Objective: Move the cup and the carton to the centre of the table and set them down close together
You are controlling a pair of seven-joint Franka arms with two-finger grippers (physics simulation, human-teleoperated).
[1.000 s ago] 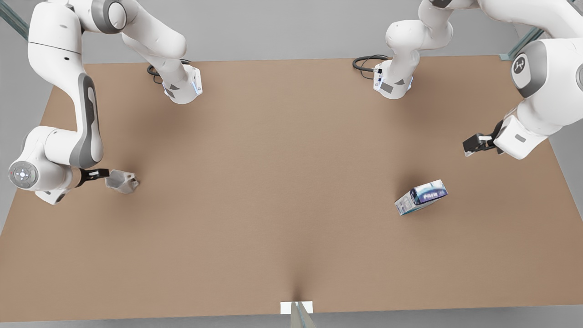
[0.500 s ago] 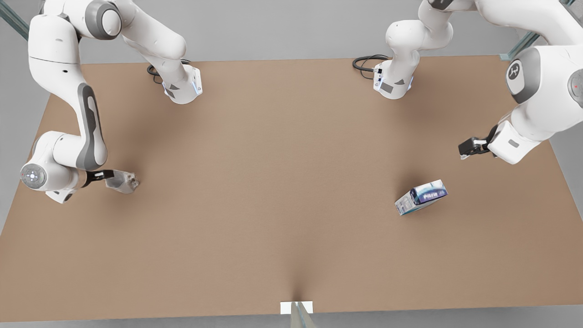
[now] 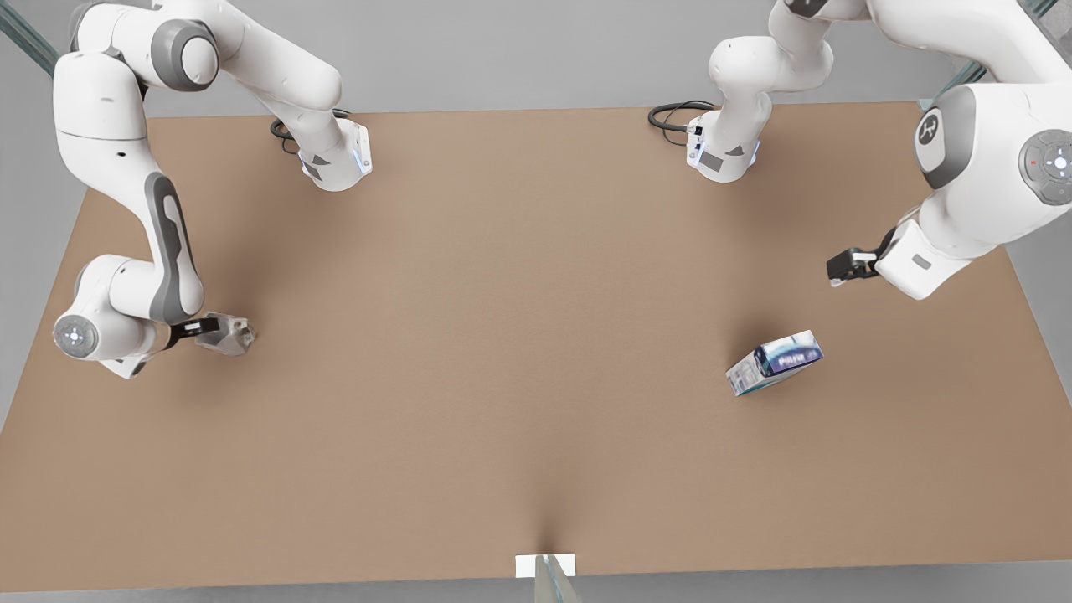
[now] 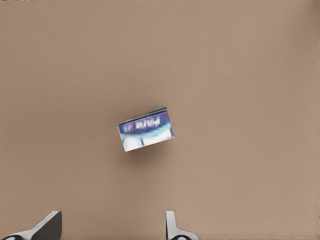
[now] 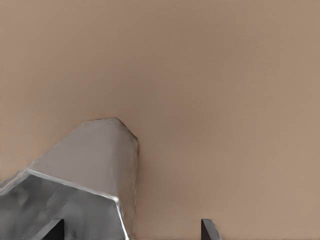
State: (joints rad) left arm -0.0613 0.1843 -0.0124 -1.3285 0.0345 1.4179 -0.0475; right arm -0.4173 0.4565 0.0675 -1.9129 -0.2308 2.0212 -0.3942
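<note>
the cup (image 3: 226, 332) sits far out at the front view's left of the counter (image 3: 519, 335), right at my right jaws (image 3: 201, 327), parted around its rim with one finger inside, not yet closed. the carton (image 3: 775, 362) lies off toward the right edge, below my left jaws (image 3: 842, 268), open and empty. only the left wrist view shows its long axis crossways well ahead of my fingertips.

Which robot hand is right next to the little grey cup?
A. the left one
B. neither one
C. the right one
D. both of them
C: the right wrist view shows the cup filling the space just ahead of the right gripper, with the fingers open, while the left gripper hovers apart from the carton on the front view's right.
</note>
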